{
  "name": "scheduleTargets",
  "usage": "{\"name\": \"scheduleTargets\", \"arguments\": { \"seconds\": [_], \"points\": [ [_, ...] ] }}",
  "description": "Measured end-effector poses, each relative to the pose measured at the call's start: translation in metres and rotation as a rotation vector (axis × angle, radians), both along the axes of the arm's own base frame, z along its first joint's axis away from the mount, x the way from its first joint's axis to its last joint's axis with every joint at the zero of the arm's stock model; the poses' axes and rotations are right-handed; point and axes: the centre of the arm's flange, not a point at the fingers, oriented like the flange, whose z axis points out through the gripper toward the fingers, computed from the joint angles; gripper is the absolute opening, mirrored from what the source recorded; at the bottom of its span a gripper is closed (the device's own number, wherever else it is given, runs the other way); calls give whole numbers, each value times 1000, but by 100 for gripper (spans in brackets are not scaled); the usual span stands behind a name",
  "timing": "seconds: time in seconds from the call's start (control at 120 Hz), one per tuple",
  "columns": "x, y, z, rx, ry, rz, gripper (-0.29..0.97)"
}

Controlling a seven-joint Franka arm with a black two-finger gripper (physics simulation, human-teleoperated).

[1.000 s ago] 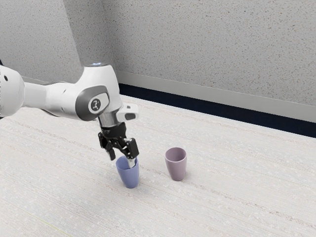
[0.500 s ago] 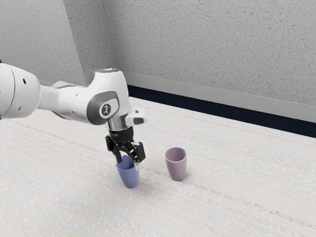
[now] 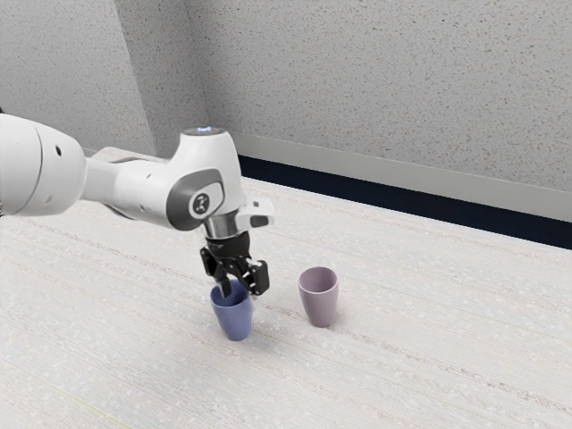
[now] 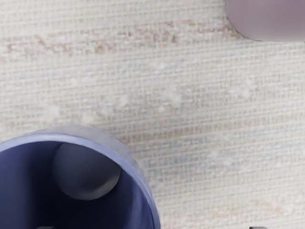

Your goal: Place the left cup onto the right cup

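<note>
Just changed: over the last second the arm's wrist has swung toward the exterior view's right, and the gripper (image 3: 239, 287) has come more upright over the blue cup (image 3: 232, 317).
Blue cup: upright on the table (image 3: 429, 349), unmoved throughout. It is the one on the exterior view's left, and in the wrist view its open mouth (image 4: 71, 191) sits just under the hand.
Fingers: apart, not clamped. One seems to dip inside the rim and the other to hang outside the wall, on the side facing the mauve cup (image 3: 318, 297).
Mauve cup: upright and near the blue one but not touching it. Its edge (image 4: 267, 19) shows beyond the blue rim.
Meaning: the line-up for a rim grasp looks done. Closing, lifting and stacking all remain.
</note>
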Motion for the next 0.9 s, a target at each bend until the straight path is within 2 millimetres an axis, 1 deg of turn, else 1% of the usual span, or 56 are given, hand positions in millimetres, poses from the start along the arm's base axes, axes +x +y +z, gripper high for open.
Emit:
{"name": "scheduleTargets", "arguments": {
  "seconds": [0.108,0.275,0.467,0.733,0.9],
  "points": [
    [2,0,-5,4,0,1,49],
    [3,0,-12,7,5,5,42],
    [3,1,-19,11,13,7,37],
    [4,6,-37,22,40,17,33],
    [5,7,-41,23,39,20,31]
  ]
}}
